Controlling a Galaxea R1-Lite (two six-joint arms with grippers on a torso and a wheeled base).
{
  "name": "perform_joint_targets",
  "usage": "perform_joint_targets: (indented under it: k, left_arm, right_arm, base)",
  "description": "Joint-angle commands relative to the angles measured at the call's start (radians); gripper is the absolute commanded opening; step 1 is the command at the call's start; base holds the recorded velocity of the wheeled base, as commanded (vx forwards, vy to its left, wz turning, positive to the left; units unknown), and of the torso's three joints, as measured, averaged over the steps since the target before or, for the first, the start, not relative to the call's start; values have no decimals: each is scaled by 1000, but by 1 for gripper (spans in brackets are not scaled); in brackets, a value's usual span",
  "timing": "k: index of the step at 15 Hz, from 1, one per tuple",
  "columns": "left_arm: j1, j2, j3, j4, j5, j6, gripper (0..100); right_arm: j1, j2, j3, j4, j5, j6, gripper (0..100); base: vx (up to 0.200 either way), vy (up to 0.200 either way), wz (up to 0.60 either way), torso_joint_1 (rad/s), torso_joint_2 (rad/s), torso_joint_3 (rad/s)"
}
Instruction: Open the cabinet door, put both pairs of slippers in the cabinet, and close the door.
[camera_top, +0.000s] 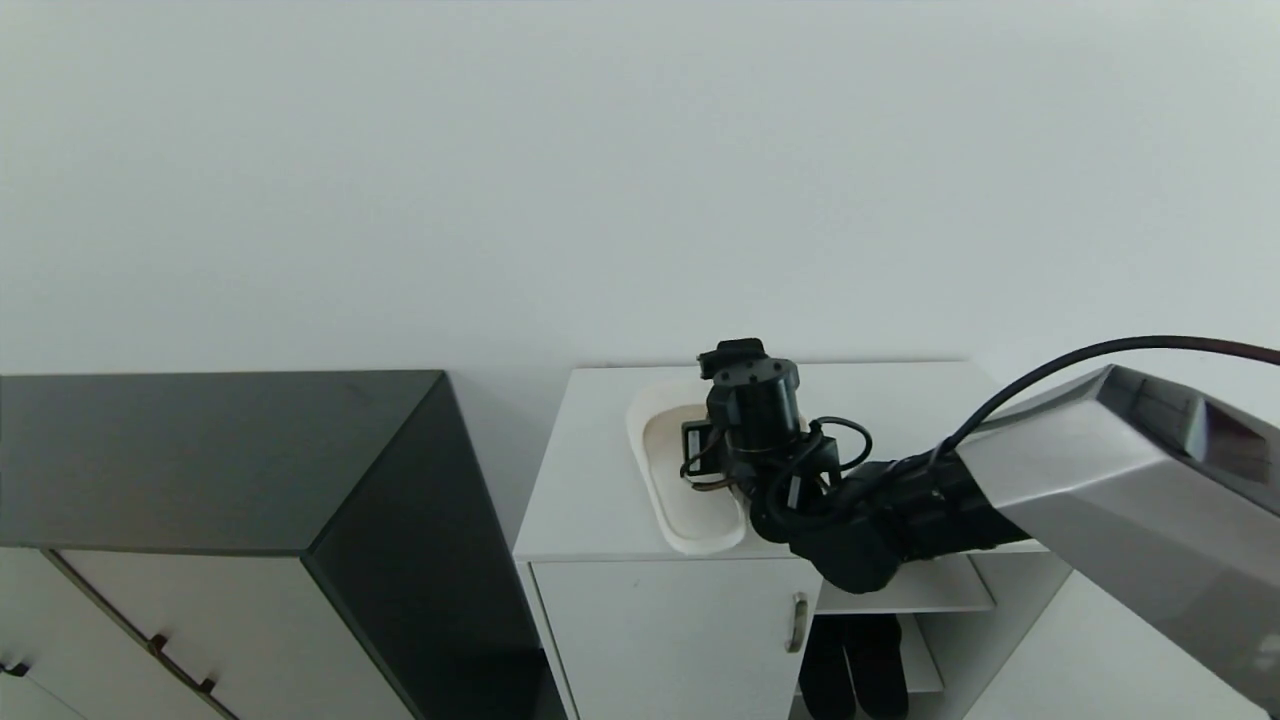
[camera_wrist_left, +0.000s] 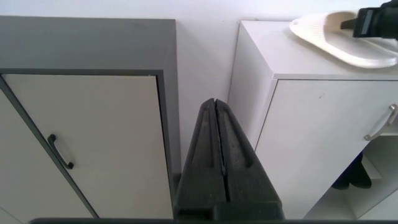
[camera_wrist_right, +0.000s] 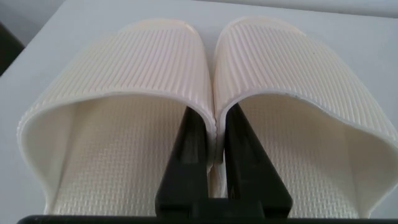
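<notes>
Facing two cabinets side by side against a pale wall. Biggest, on the left: dark grey cabinet (camera_top: 230, 460) with pale doors, shut. Just beside it on the right, narrow gap between: white cabinet (camera_top: 590, 480), left door (camera_top: 670, 640) shut, right half open with shelves showing. Lying on the white cabinet's top, near the middle and reaching the front edge: pair of cream slippers (camera_top: 700, 525), side by side and touching. Low in the open right half, under a shelf: pair of dark slippers (camera_top: 860, 665), close together. Right claw (camera_wrist_right: 214, 146) down on the cream pair, narrow, one finger inside each slipper, pinching the two inner walls together. Left claw (camera_wrist_left: 215, 106) out in front of the gap between the cabinets, below their tops, pressed fully closed with nothing in it. Smallest: metal handle (camera_top: 797, 622) at the shut door's right edge.
</notes>
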Motion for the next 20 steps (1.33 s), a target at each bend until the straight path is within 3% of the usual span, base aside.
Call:
perform_joint_targets:
  k: [1,4,6,16,20]
  left_arm:
    - [0,0,0,0,1,0,0]
    - [0,0,0,0,7,0,0]
    - [0,0,0,0,5,0,0]
    - [0,0,0,0,4,0,0]
    - [0,0,0,0,4,0,0]
  right_arm:
    - [41,-188,164,-4,1,0,0]
    - [107,-372,403,-4,55,-6,0]
    - [136,-439,466,-1,69,-52,0]
    - [151,-430,467,-5,63,-49,0]
    - [150,-430,470,-5,61,-49,0]
  base:
    - [0,0,0,0,0,0]
    - [0,0,0,0,0,0]
    - [0,0,0,0,0,0]
    - [0,0,0,0,0,0]
    - [-200,0,0,10,5,0]
